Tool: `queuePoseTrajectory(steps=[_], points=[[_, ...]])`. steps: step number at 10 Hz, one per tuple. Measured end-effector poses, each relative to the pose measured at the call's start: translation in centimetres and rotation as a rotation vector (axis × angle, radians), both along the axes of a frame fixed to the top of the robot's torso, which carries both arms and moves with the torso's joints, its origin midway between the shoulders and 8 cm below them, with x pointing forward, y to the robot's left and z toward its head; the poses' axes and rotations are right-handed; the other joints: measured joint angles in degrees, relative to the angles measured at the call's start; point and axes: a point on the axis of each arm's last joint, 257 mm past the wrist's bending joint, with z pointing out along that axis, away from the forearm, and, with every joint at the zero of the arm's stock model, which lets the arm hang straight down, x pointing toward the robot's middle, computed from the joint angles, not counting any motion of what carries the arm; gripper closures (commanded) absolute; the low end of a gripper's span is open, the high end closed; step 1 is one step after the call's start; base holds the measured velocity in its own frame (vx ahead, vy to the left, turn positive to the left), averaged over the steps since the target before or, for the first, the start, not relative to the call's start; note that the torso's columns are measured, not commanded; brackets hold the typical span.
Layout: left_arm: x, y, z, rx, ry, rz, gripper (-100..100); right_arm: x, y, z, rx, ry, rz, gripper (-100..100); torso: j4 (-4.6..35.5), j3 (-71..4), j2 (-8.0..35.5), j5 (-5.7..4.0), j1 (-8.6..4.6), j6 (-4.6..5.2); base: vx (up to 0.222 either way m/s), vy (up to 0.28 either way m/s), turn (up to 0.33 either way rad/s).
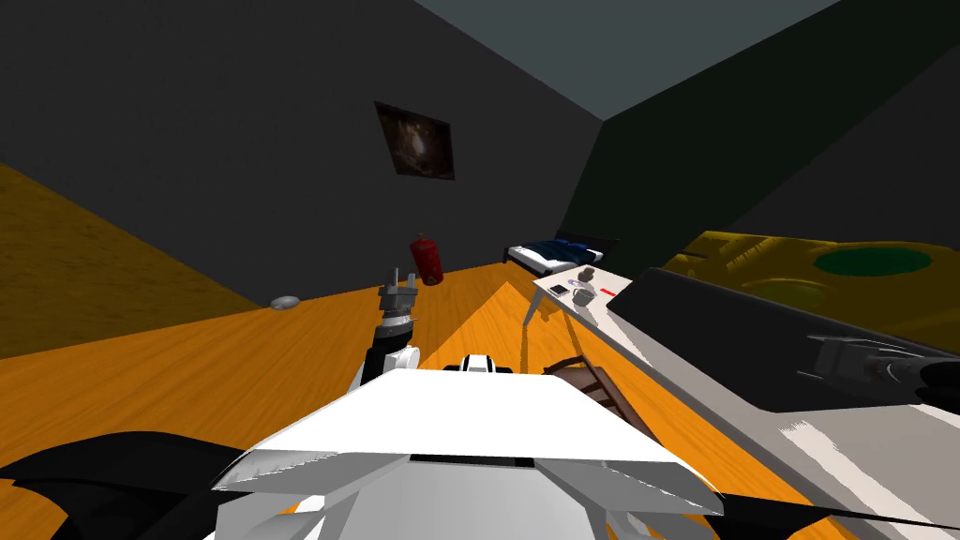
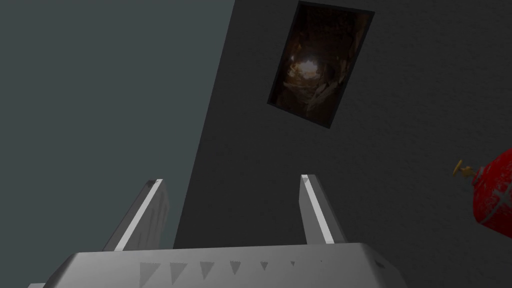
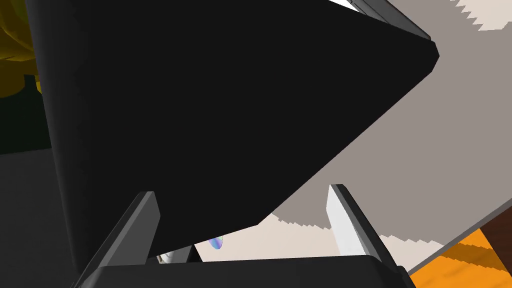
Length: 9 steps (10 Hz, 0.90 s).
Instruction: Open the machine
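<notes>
Right gripper (image 3: 240, 192), fingers apart, is over the black machine (image 3: 225, 100) lying on the grey desk (image 3: 400, 125); best to hook its near edge squarely and lift slowly, with the left gripper (image 2: 230, 180) idle and its fingers apart.

Quick rundown: the fire extinguisher (image 1: 427, 259) stands on the floor at 12 o'clock, against the far wall, with a framed picture (image 1: 415, 140) hanging above it. There's a small round thing (image 1: 285, 302) on the floor at 11 o'clock, at the wall's foot. The bed (image 1: 553, 252) is in the corner at 1 o'clock. The table (image 1: 844, 450) runs from 1 to 3 o'clock, with mugs (image 1: 583, 295) on its far end and a chair (image 1: 586, 375) tucked under it. The machine (image 1: 722, 328) lies on the table at 2 o'clock, and the right gripper (image 1: 825, 361) is over it. The left gripper (image 1: 398, 281) is up at 12 o'clock, just before the extinguisher.
</notes>
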Motion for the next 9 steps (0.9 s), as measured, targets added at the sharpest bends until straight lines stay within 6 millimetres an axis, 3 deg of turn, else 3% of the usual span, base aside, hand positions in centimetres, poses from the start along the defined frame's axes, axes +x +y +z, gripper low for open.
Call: queuePoseTrajectory(steps=[9], points=[[0.0,0.0,0.0,0.0,0.0,0.0,0,4.9,1.1,-2.2,-0.127,0.059,0.155,-100,0.14,0.28,0.44,-0.02,-0.1,0.07,-0.242,-0.065,0.091]])
